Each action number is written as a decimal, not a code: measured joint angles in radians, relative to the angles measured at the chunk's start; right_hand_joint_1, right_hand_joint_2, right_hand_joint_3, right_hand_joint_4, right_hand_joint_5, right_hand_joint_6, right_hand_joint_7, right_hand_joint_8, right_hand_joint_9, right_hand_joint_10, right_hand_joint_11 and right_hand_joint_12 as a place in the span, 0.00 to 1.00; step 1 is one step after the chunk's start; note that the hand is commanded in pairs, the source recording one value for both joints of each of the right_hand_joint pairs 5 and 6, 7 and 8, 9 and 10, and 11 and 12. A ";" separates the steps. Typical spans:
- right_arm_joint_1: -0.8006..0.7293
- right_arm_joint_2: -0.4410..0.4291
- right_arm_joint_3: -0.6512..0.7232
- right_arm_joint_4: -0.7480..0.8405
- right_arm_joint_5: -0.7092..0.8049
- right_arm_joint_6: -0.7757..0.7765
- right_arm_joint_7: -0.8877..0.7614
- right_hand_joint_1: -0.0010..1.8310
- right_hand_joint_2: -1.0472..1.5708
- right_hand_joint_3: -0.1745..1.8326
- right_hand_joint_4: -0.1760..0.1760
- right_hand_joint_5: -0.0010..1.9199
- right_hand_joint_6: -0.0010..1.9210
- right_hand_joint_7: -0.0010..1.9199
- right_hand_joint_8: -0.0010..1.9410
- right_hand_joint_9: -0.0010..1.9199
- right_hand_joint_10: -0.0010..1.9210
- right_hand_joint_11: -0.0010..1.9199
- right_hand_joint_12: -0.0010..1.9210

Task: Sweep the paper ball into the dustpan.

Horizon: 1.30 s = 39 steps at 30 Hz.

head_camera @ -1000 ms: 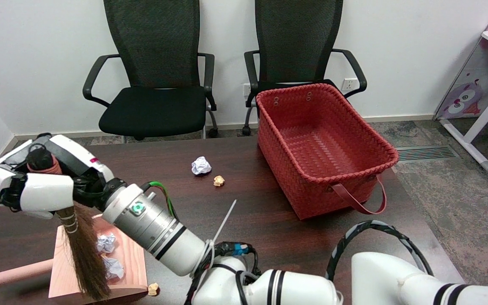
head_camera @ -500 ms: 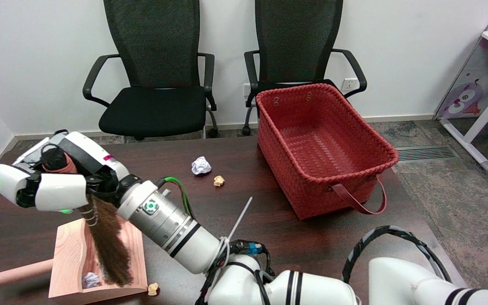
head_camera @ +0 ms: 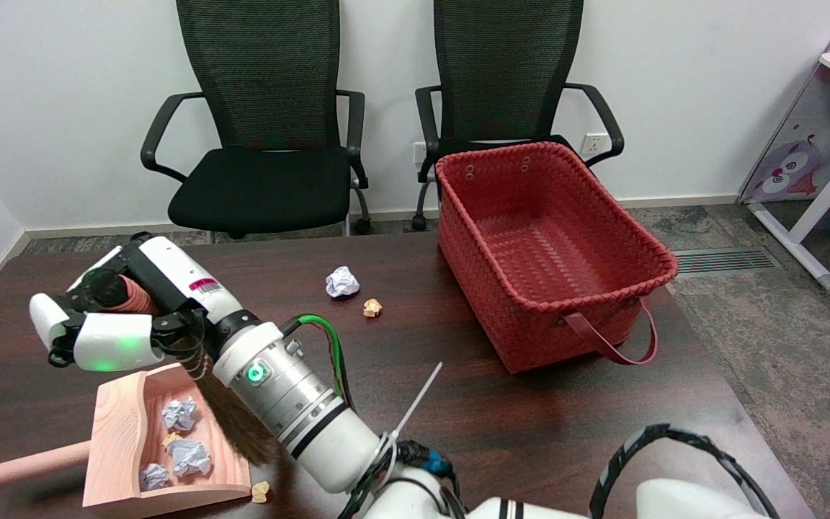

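Nearest: tan scrap (head_camera: 261, 491) on the table (head_camera: 458, 404) just off the dustpan's (head_camera: 116, 414) front lip, not in. Looks missed; it's small, and the flat lip sits right beside it, so one short stroke should do it.

Dustpan lies flat on the near-left of the table, handle sticking out left, mouth toward the right side, so sweeps from the middle of the table feed straight in. Inside: three white paper balls (head_camera: 188, 456) plus a small tan bit, all resting on the pan floor.

Right hand (head_camera: 123, 321) hangs just above the pan's far edge, fingers wrapped round the brush handle (head_camera: 121, 294). Handle points up and left, bristles (head_camera: 231, 422) trail down and right along the forearm, tips at the pan's right edge. Bristles partly hidden by the wrist, can't tell if they touch the table. My read: brush is held tilted so the bristles drag low while the hand clears the pan wall.

Further out, mid-table: one white ball (head_camera: 342, 281) and a tan scrap (head_camera: 372, 308) just beside it, both well apart from the pan. Those are the next targets; long pull across the table needed, and light balls may roll off line.

Far right: red basket (head_camera: 631, 238), not involved. Two chairs (head_camera: 271, 130) behind the table.
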 measured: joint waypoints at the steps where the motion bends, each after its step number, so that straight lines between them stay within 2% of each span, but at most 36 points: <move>1: -0.007 -0.006 0.002 -0.003 0.012 0.005 -0.041 0.50 1.00 0.90 0.50 1.00 1.00 1.00 0.99 1.00 1.00 1.00 1.00; 10: -0.081 -0.078 0.003 -0.016 0.153 0.092 -0.458 0.50 1.00 0.88 0.50 1.00 1.00 1.00 0.99 1.00 1.00 1.00 1.00; 17: -0.123 -0.139 -0.020 -0.004 0.234 0.181 -0.658 0.50 1.00 0.89 0.50 1.00 1.00 1.00 0.99 1.00 1.00 1.00 1.00; 26: -0.158 -0.205 -0.058 0.024 0.291 0.272 -0.786 0.50 1.00 0.89 0.50 1.00 1.00 1.00 0.99 1.00 1.00 1.00 1.00; 36: -0.163 -0.283 -0.104 0.127 0.320 0.385 -0.843 0.50 1.00 0.91 0.50 1.00 1.00 1.00 0.99 1.00 1.00 1.00 1.00; 39: -0.155 -0.308 -0.120 0.168 0.325 0.422 -0.853 0.50 1.00 0.95 0.50 1.00 1.00 1.00 0.99 1.00 1.00 1.00 1.00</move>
